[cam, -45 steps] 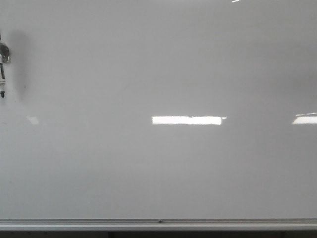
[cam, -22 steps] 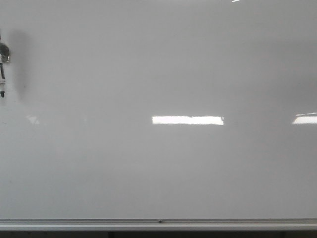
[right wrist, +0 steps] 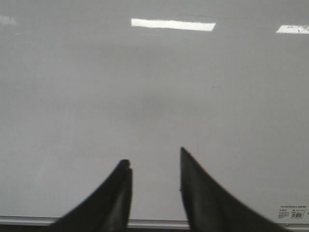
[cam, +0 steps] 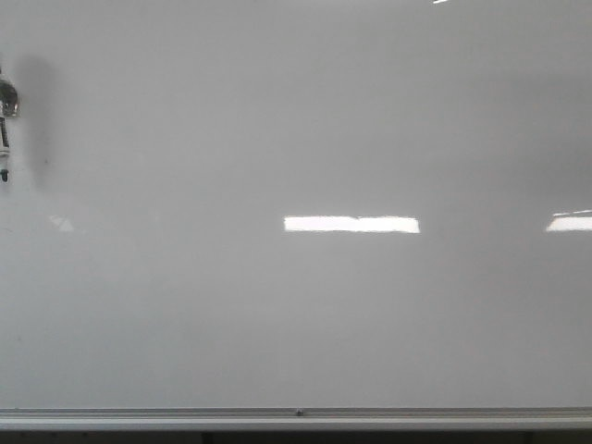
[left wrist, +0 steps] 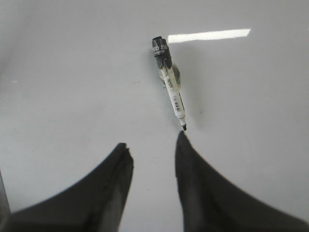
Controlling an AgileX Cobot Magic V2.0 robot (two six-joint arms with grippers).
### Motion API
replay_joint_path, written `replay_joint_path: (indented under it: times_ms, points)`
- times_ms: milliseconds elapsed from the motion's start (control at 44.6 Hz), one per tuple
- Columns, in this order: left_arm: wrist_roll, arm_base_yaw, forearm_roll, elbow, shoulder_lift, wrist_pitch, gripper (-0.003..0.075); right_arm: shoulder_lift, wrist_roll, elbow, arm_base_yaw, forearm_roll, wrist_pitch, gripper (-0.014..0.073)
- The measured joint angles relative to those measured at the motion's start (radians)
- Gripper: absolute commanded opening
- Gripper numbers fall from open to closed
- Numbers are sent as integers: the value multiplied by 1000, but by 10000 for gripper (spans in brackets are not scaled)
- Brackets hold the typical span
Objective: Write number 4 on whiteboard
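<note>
The whiteboard (cam: 296, 139) fills the front view, with its silver rail (cam: 296, 416) along the bottom edge. No number 4 shows on it in any view. A black-capped marker (left wrist: 170, 82) rests against the board in the left wrist view, its bare black tip pointing at my left gripper (left wrist: 152, 140). That gripper is open and empty, and its fingertips are still well away from the marker tip. The marker also shows at the far left edge of the front view (cam: 6, 129). My right gripper (right wrist: 154, 155) is open and empty, facing bare board near the rail (right wrist: 159, 223).
Bright rectangular light reflections (cam: 351, 224) lie on the board. A small printed label (right wrist: 292, 211) sits near the board's lower corner in the right wrist view. Neither arm shows in the front view.
The bright reflections on the board have shifted slightly. The marker at the left edge has barely moved.
</note>
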Motion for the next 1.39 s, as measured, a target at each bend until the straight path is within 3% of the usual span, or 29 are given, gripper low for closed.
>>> replay_joint_path:
  times_ms: [67, 673, 1391]
  points:
    - [0, 0, 0, 0, 16, 0, 495, 0, 0, 0, 0, 0, 0, 538]
    - [0, 0, -32, -12, 257, 4, 494, 0, 0, 0, 0, 0, 2, 531]
    - [0, -13, -133, -287, 751, -81, 494, 0, 0, 0, 0, 0, 3, 531]
